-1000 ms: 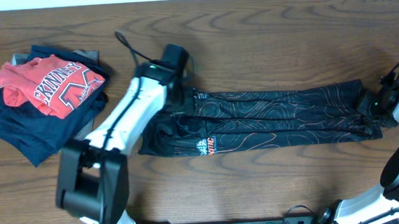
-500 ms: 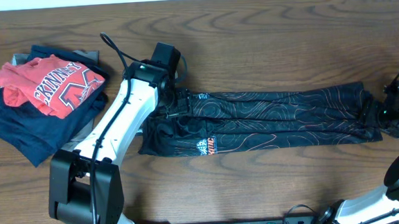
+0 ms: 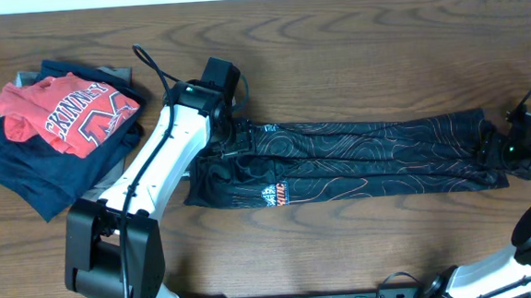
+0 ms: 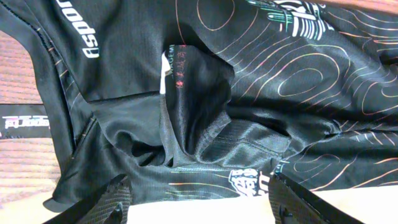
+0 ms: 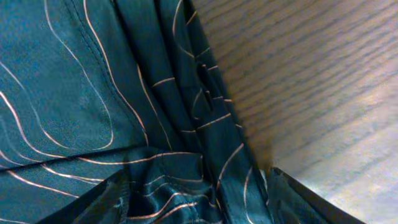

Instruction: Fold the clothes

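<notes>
The black garment with thin orange-and-white contour lines (image 3: 367,152) lies stretched out flat across the table's middle, its logo (image 3: 274,196) near the left end. My left gripper (image 3: 228,137) is open over the garment's left end. In the left wrist view its fingers (image 4: 199,202) stand wide apart above rumpled black cloth (image 4: 249,74). My right gripper (image 3: 500,146) is open at the garment's right end. In the right wrist view its fingers (image 5: 199,202) straddle bunched cloth (image 5: 74,93) without closing on it.
A pile at the far left holds a red shirt with white lettering (image 3: 65,110) on folded navy garments (image 3: 27,177). Bare wooden table (image 3: 352,51) lies behind and in front of the black garment; it also shows in the right wrist view (image 5: 323,81).
The left arm shifted a little left and back over the garment's left end, then held still. The right gripper drew slightly back toward me. The garment has barely moved.
</notes>
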### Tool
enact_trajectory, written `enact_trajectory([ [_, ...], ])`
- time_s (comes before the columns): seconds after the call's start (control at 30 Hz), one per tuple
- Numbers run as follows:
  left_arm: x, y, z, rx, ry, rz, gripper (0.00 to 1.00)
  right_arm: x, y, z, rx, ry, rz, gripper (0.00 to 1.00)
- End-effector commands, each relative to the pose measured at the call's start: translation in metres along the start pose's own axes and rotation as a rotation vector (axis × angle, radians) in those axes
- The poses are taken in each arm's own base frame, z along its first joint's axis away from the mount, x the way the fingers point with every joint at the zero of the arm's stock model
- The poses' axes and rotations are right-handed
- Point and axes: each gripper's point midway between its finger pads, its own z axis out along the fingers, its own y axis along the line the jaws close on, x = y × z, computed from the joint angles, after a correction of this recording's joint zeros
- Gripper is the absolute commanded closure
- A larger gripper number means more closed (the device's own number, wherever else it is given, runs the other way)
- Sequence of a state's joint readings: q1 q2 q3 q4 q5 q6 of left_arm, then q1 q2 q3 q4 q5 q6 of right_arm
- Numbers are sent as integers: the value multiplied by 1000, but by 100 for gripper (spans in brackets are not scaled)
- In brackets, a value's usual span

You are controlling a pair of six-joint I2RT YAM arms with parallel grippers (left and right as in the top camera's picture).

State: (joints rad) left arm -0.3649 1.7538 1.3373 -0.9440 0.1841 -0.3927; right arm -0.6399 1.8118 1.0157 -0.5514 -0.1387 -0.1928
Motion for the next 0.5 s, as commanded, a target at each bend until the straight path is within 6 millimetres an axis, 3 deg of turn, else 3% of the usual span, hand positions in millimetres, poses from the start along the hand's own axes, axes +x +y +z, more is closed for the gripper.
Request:
enact_trajectory([
  [0.0, 3, 1, 1, -4, 14, -6, 28, 2, 1, 9, -29, 19, -3, 44],
  [0.1, 3, 1, 1, -5, 15, -6, 28, 0, 0, 9, -27, 13, -4, 62],
  [0.2, 2, 2, 1, -6, 14, -9, 29, 0, 1, 7, -28, 11, -3, 95],
  [0.33, 0, 12, -1, -24, 12, -34, 29, -10, 1, -4, -24, -7, 19, 99],
  [0.47, -2, 27, -3, -33, 21, -78, 29, -31, 6, -28, -20, -49, 20, 99],
])
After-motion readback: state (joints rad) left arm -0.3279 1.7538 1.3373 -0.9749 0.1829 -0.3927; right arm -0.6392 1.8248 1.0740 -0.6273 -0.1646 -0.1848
